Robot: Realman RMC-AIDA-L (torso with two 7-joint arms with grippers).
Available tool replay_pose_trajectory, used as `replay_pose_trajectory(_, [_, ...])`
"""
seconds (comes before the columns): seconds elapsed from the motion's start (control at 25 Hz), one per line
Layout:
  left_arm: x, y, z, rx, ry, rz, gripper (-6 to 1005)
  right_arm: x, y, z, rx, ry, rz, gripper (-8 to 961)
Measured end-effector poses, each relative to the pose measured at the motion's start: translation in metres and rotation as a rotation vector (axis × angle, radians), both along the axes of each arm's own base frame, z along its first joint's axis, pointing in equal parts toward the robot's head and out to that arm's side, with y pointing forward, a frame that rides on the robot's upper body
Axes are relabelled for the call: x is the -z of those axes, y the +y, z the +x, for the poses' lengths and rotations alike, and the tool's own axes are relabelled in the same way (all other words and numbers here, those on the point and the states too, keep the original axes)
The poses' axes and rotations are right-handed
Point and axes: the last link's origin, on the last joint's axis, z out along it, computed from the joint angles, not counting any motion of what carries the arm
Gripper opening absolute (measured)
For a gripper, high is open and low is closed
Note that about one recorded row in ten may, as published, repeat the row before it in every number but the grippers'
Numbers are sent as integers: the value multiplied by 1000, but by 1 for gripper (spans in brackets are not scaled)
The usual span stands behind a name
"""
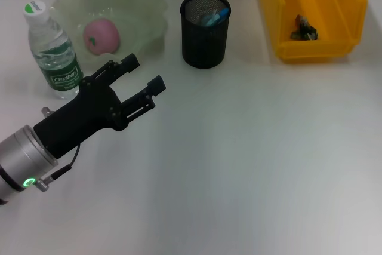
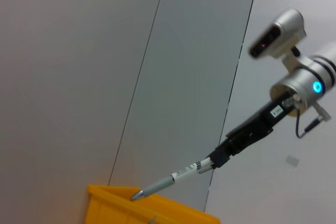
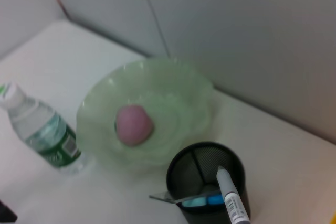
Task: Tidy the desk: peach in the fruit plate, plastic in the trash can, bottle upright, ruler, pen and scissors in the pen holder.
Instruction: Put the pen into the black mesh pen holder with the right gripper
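White worktop (image 1: pixel 250 165): my left gripper (image 1: pixel 142 74) hovers beside the upright bottle (image 1: pixel 52 52), fingers apart and empty. My right gripper (image 2: pixel 218 159), fingers clamped on the pen (image 2: pixel 165 183), holds it up between the pen holder and the yellow bin (image 1: pixel 313 16). Peach (image 1: pixel 101 35) lies in the plate (image 1: pixel 143 4); holder (image 1: pixel 205 31) stands between.

Peach (image 1: pixel 101 35) in plate (image 1: pixel 146 4), bottle (image 1: pixel 52 52) to its left, pen holder (image 1: pixel 205 31) right, then bin (image 1: pixel 346 4).
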Motion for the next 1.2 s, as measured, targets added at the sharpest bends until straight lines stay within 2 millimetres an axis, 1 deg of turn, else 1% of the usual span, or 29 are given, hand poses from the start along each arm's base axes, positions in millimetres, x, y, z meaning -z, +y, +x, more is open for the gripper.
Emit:
replay_pose_trajectory(0.12, [0,1,0,-1,3,0,783,16,5,-19,-28,-86,-31,124])
replay_pose_trajectory(0.16, [0,1,0,0,3,1,783,28,8,-28,-44,-139,-37,124])
replay_pose_trajectory(0.2, [0,1,0,0,3,1,783,28,8,-28,-44,-139,-37,124])
replay_pose_trajectory(0.32, [0,1,0,-4,3,4,783,46,11,-37,-67,-199,-37,124])
replay_pose_trajectory(0.36, [-1,1,-1,-10,0,10,783,55,13,-39,-73,-225,-39,124])
replay_pose_trajectory(0.4, [-1,1,-1,-10,0,10,783,55,13,-39,-73,-225,-39,124])
replay_pose_trajectory(0.52, [-1,1,-2,-15,-1,14,783,67,17,-40,-78,-253,-25,124])
replay_pose_trajectory(0.56, [-2,1,-2,-17,-1,15,783,75,20,-41,-83,-266,-14,124])
replay_pose_trajectory(0.6, [-2,1,-2,-17,-1,15,783,75,20,-41,-83,-266,-14,124])
replay_pose_trajectory(0.76, [-2,1,-3,-21,-5,11,783,91,22,-46,-96,-284,-14,125])
replay_pose_trajectory(0.96, [-2,0,-2,-20,-11,9,783,97,21,-49,-94,-289,-12,125])
replay_pose_trajectory(1.16, [-3,-1,-4,-23,-11,8,783,99,23,-50,-95,-280,9,182])
replay_pose_trajectory(1.2, [-3,-1,-4,-23,-11,8,783,99,23,-50,-95,-280,9,208])
